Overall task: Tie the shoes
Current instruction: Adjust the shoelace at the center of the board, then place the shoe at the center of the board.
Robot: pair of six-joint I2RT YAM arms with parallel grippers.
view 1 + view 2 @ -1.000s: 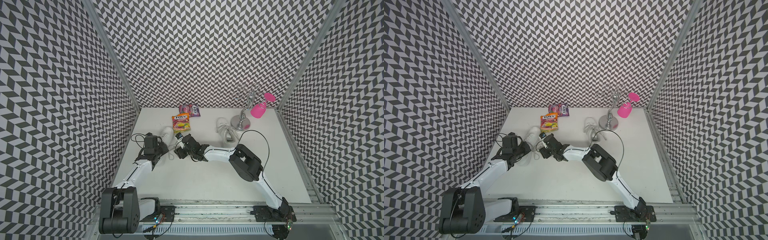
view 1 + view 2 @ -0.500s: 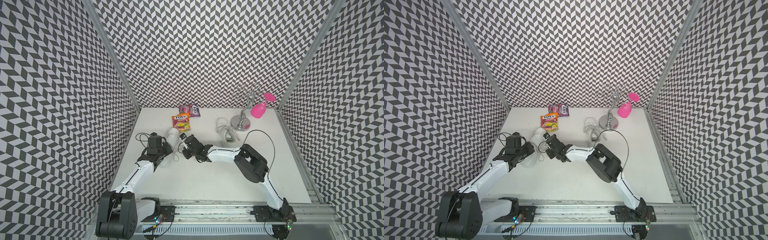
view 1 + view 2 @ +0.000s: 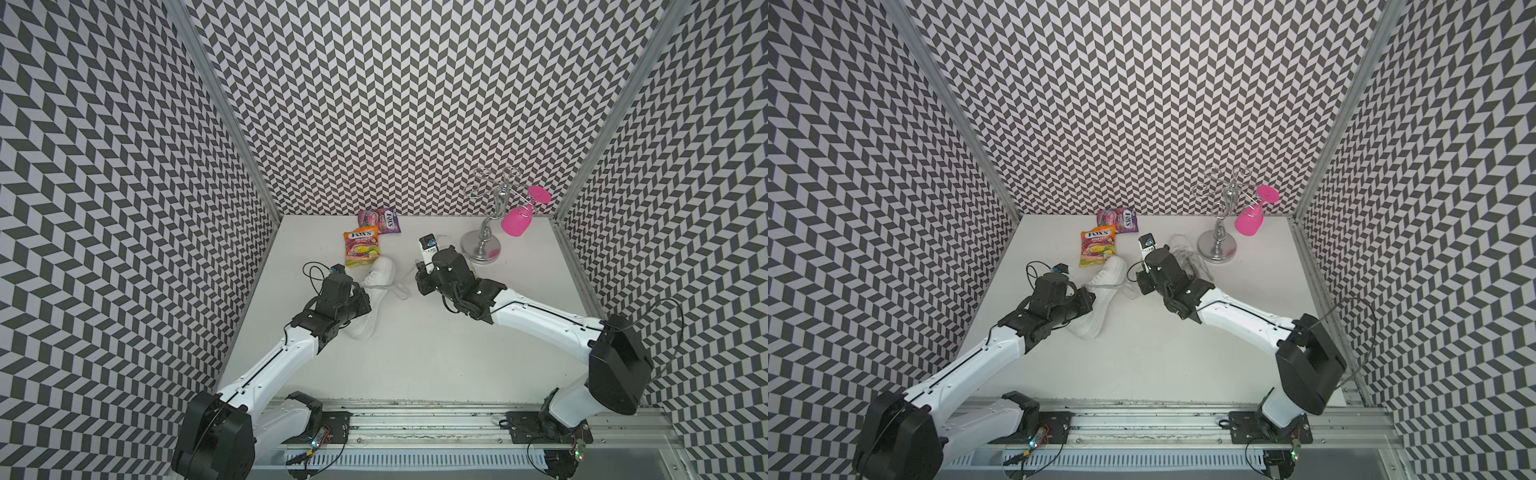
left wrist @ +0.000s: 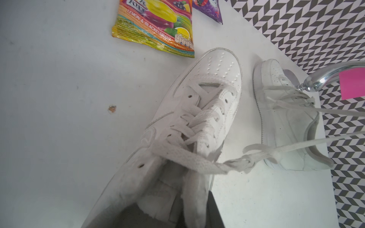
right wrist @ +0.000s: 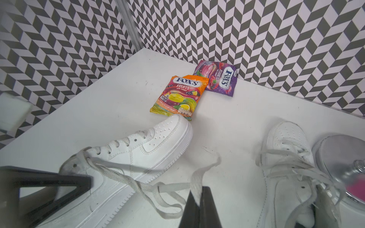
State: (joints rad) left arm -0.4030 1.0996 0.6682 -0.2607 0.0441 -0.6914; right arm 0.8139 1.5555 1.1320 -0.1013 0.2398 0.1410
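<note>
One white shoe (image 3: pixel 379 277) lies toe-back at the table's left middle, shown in both top views (image 3: pixel 1105 279). My left gripper (image 3: pixel 360 297) sits at its heel end. In the left wrist view the gripper (image 4: pixel 171 215) is shut on the shoe's padded collar. A loose lace (image 3: pixel 400 289) runs from this shoe to my right gripper (image 3: pixel 418 279). In the right wrist view that gripper (image 5: pixel 199 194) is shut on the flat lace (image 5: pixel 197 177). The second shoe (image 3: pixel 1185 254) lies behind the right wrist, partly hidden. It is seen whole in the left wrist view (image 4: pixel 284 126).
An orange candy bag (image 3: pixel 361 248) touches the held shoe's toe, with a purple bag (image 3: pixel 379 221) behind it. A chrome glass stand (image 3: pixel 481 251) with a hanging pink glass (image 3: pixel 515 221) stands at the back right, beside the second shoe. Patterned walls enclose three sides.
My right gripper has shut on the lace and drawn it to the right, away from the shoe. The left gripper and the shoe have shifted a little to the right.
</note>
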